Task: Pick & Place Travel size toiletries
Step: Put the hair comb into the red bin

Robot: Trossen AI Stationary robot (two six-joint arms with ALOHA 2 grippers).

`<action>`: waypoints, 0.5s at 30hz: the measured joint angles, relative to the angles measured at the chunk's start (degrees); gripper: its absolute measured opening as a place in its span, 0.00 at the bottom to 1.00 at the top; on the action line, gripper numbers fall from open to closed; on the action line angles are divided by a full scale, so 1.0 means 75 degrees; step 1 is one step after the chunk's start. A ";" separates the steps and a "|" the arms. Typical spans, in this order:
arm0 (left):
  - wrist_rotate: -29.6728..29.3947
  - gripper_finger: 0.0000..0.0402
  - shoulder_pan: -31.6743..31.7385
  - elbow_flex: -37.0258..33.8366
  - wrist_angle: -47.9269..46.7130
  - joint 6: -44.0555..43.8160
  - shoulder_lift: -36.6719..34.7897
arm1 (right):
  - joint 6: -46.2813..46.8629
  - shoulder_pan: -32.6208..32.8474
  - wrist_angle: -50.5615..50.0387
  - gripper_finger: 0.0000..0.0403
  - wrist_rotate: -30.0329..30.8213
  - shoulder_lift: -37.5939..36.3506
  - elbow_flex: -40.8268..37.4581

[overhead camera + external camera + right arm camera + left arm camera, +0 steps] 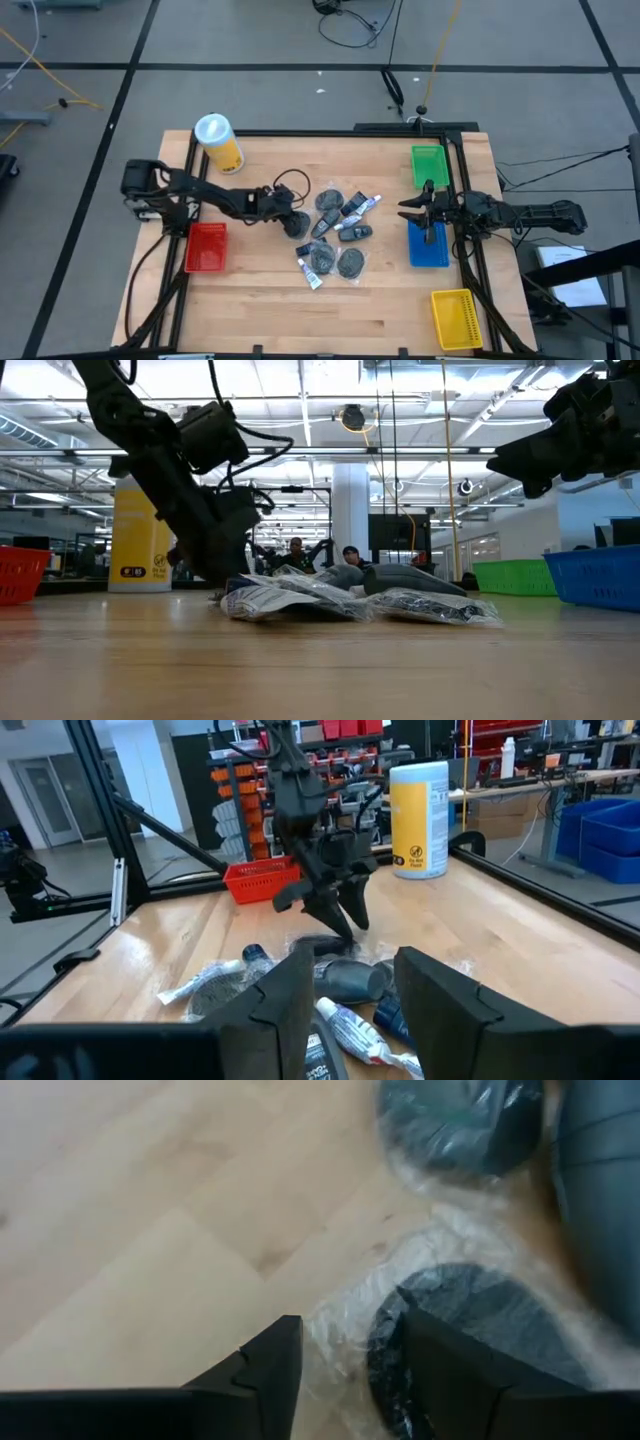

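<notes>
The travel size toiletries [335, 235] lie in a loose pile at the table's middle: round dark grey packets in clear wrap, small dark bottles and thin white-blue tubes. My left gripper [299, 224] is down at the pile's left edge, open. In the left wrist view its fingers [270, 1370] stand on either side of the clear wrapper edge [340, 1330] of one round dark packet [480, 1320], which lies flat on the wood. My right gripper [405, 210] hangs open above the table at the right, near the blue bin [428, 248], clear of the pile [330, 990]. My left gripper comes down slanting from the table's left, and its open fingers straddle the clear wrapper edge of the round dark packet. One finger [440, 1370] overlaps the packet's rim in the wrist view. I cannot tell whether it touches.
A red bin [205, 247] sits near the left edge. Green [430, 165] and blue bins stand at the right, and a yellow bin [452, 318] at the near right corner. A big yellow canister with white lid [218, 140] stands at the far left. Bare wood lies along the near side.
</notes>
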 joint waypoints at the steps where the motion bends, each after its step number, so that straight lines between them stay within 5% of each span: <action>1: 0.0066 0.39 -0.0002 0.0003 0.0047 -0.0010 0.0055 | 0.0000 -0.0001 0.0000 0.33 0.0000 0.0000 0.0000; 10: 0.0291 0.04 -0.0096 0.0008 0.0324 0.0735 0.0184 | 0.0003 0.0000 -0.0021 0.32 0.0000 0.0040 0.0000; 15: 0.0237 0.02 -0.0093 -0.0006 0.0126 0.0909 -0.0092 | 0.0055 0.0000 -0.0020 0.32 -0.0003 0.0050 0.0000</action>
